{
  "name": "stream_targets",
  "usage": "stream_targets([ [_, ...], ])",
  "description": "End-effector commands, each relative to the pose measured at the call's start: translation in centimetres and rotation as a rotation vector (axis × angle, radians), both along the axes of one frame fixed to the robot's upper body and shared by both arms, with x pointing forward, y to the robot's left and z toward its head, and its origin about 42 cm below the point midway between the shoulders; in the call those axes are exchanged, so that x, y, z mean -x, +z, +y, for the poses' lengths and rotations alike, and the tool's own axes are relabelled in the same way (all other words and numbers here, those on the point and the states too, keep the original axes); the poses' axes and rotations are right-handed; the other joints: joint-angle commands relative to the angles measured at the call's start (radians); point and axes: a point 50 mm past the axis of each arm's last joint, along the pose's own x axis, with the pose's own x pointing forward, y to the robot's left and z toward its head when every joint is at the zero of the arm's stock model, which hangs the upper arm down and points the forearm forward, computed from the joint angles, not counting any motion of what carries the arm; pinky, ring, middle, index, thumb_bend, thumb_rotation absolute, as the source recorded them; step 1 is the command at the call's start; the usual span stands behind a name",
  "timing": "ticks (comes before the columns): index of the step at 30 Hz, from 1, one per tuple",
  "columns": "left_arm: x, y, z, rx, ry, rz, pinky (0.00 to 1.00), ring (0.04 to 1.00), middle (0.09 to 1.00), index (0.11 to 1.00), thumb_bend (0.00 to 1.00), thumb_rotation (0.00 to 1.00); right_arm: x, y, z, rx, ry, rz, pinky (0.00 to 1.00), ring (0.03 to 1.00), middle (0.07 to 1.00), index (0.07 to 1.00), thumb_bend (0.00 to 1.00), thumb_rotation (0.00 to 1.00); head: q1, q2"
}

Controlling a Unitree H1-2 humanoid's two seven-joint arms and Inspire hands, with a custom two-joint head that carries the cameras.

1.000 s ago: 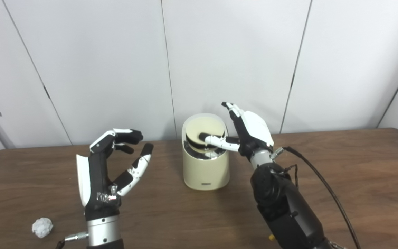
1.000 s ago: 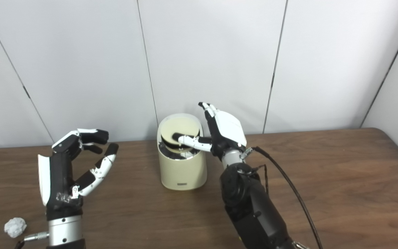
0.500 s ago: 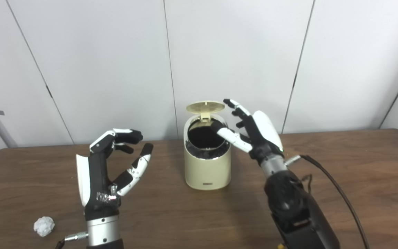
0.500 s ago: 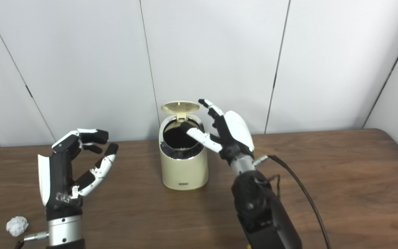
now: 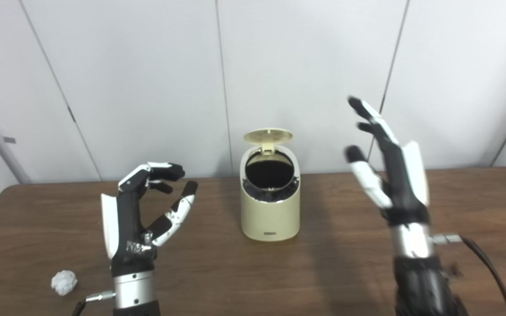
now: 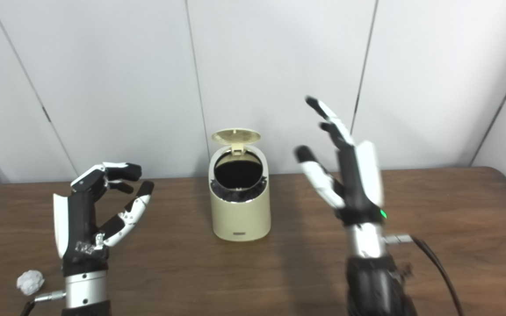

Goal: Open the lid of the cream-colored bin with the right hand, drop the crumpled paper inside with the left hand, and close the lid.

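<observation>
The round cream-colored plastic bin [image 5: 271,215] looks smooth and a bit shiny; the brown table [image 5: 218,272] is streaky wood; the small white paper ball [image 5: 64,282] is rough and crumpled; the wall [image 5: 147,66] is flat, dull grey

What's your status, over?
Both hands open: left hand, right hand clear of bin. Lid up. Crumpled paper on table, not picked. Nothing blocking.
</observation>
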Motion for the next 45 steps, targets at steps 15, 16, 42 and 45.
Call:
stream_targets([
  [15,0.3,2.2,-0.3,-0.041,0.017,-0.087,0.45,0.564,0.598,0.493,0.48,0.08,3.8,-2.7,-2.7,-0.118,0.011,-0.163,0.71,0.8,0.801,0.753,0.18,0.95,0.062,0.001],
  [16,0.3,2.3,-0.2,-0.044,0.02,-0.088,0.46,0.564,0.597,0.493,0.48,0.08,3.8,-2.8,-2.8,-0.113,0.006,-0.164,0.7,0.793,0.796,0.752,0.18,0.97,0.062,0.001],
  [42,5.5,1.6,10.0,-0.352,0.395,0.127,0.55,0.685,0.724,0.725,1.0,0.56,3.1,-5.1,-8.5,-0.106,-0.049,-0.067,0.72,0.812,0.801,0.771,0.32,0.96,0.322,0.033],
  [45,5.4,0.8,10.8,-0.373,0.427,0.171,0.57,0.695,0.74,0.749,1.0,0.54,2.9,-5.3,-9.2,-0.047,-0.102,-0.072,0.67,0.789,0.791,0.77,0.29,1.0,0.371,0.043],
])
